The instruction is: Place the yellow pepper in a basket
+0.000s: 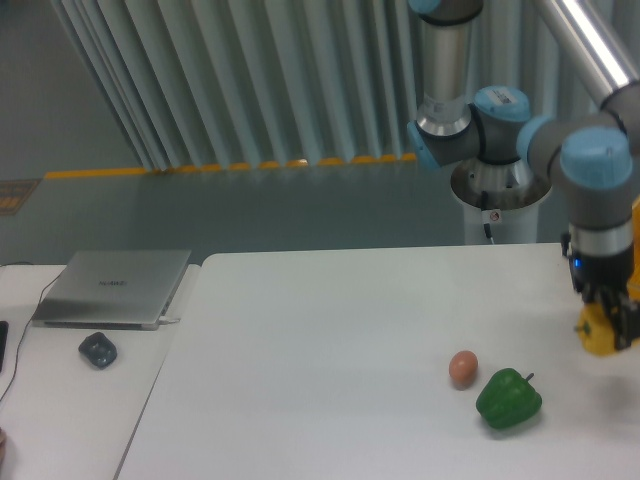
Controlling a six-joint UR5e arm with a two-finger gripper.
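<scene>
The yellow pepper hangs above the table at the far right, held between the fingers of my gripper, which is shut on it. The dark fingers cover its upper part. Lower and to the left, the green bell pepper rests on the white table, and a small brown egg lies just left of it. The basket is almost out of view, only a sliver of its yellow edge showing at the far right, behind the gripper.
A closed silver laptop and a dark mouse lie on a side table at the left. The arm's base column stands behind the table's far right edge. A corrugated wall runs along the back.
</scene>
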